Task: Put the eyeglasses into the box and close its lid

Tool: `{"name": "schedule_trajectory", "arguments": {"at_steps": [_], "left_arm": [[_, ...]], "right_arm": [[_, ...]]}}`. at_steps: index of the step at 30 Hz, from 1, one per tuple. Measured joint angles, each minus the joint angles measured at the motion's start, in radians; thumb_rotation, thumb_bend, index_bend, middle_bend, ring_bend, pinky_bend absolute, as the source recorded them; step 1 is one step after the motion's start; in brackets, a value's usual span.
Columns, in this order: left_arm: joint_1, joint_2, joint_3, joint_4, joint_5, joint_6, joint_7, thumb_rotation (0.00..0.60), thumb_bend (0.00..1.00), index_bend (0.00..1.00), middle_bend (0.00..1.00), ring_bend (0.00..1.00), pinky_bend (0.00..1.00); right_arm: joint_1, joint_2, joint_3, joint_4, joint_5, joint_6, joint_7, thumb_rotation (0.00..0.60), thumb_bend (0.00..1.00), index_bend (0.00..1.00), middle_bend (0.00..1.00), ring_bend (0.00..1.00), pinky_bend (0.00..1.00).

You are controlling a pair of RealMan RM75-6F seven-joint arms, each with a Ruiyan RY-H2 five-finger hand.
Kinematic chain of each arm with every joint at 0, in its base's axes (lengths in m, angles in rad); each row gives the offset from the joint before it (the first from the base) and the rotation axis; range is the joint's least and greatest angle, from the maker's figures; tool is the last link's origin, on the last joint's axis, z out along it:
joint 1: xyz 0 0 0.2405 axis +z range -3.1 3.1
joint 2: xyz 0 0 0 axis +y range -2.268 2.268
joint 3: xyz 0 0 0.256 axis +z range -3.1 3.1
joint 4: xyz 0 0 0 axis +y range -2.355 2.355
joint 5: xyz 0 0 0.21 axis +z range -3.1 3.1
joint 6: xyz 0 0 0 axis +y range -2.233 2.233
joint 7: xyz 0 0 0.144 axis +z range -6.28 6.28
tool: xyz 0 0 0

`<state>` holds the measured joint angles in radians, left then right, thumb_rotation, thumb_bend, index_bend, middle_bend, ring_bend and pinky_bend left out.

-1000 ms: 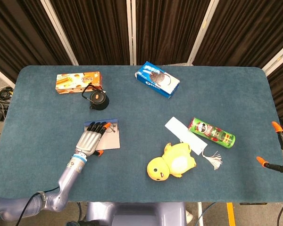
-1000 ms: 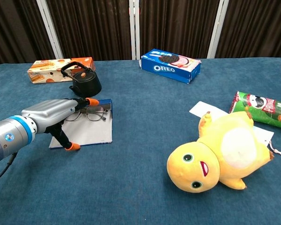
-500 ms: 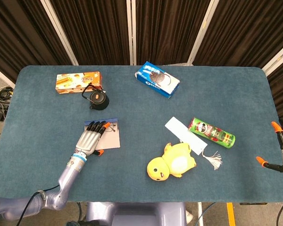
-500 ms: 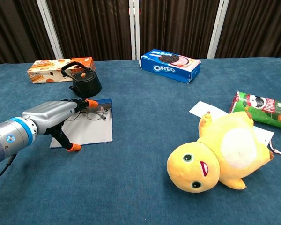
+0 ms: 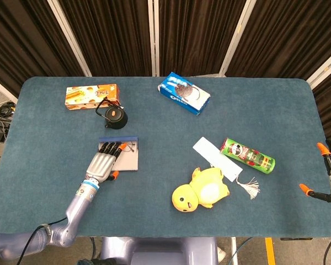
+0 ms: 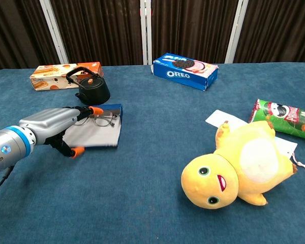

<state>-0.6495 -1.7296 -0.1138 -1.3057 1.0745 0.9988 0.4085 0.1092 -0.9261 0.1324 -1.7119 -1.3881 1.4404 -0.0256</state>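
The left robot hand grips the near edge of the box, fingers laid across its top and thumb hooked beneath, probably so the flap can be swung over. The eyeglasses lie on the box just beyond the fingertips, beside the raised blue lid. Against the earlier frame, the near flap has lifted off the table and tilts upward; the thumb has moved under it. The right robot hand, well away at the table edge, holds nothing, fingers spread.
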Motion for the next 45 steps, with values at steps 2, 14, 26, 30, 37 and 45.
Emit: {"name": "schedule_trajectory", "arguments": {"at_steps": [2, 14, 26, 30, 37, 45], "left_arm": [[0.0, 0.002, -0.003, -0.001, -0.001, -0.001, -0.001, 0.6, 0.58, 0.0, 0.0, 0.0, 0.0], [-0.003, -0.003, -0.014, 0.018, -0.005, -0.009, -0.001, 0.6, 0.59, 0.0, 0.0, 0.0, 0.0], [-0.023, -0.029, -0.05, 0.085, 0.013, -0.004, -0.024, 0.6, 0.59, 0.41, 0.0, 0.0, 0.0], [-0.022, -0.039, -0.046, 0.098, 0.007, -0.013, -0.021, 0.6, 0.58, 0.47, 0.0, 0.0, 0.0], [-0.01, -0.035, -0.029, 0.081, 0.024, -0.009, -0.028, 0.6, 0.58, 0.62, 0.0, 0.0, 0.0], [0.009, 0.021, -0.022, -0.018, 0.038, 0.014, -0.026, 0.6, 0.58, 0.67, 0.0, 0.0, 0.0]], "right_arm": [[0.0, 0.0, 0.0, 0.0, 0.0, -0.001, 0.0, 0.6, 0.0, 0.0, 0.0, 0.0, 0.0], [0.0, -0.001, 0.0, 0.0, 0.001, -0.001, -0.003, 0.6, 0.0, 0.0, 0.0, 0.0, 0.0], [0.004, -0.003, 0.0, 0.002, 0.005, -0.008, -0.007, 0.6, 0.0, 0.0, 0.0, 0.0, 0.0], [0.004, -0.005, -0.001, 0.002, 0.007, -0.008, -0.011, 0.6, 0.0, 0.0, 0.0, 0.0, 0.0], [0.004, -0.004, -0.001, 0.001, 0.006, -0.008, -0.009, 0.6, 0.0, 0.0, 0.0, 0.0, 0.0], [0.002, -0.001, -0.002, -0.002, -0.003, -0.002, -0.003, 0.6, 0.0, 0.0, 0.0, 0.0, 0.0]]}}
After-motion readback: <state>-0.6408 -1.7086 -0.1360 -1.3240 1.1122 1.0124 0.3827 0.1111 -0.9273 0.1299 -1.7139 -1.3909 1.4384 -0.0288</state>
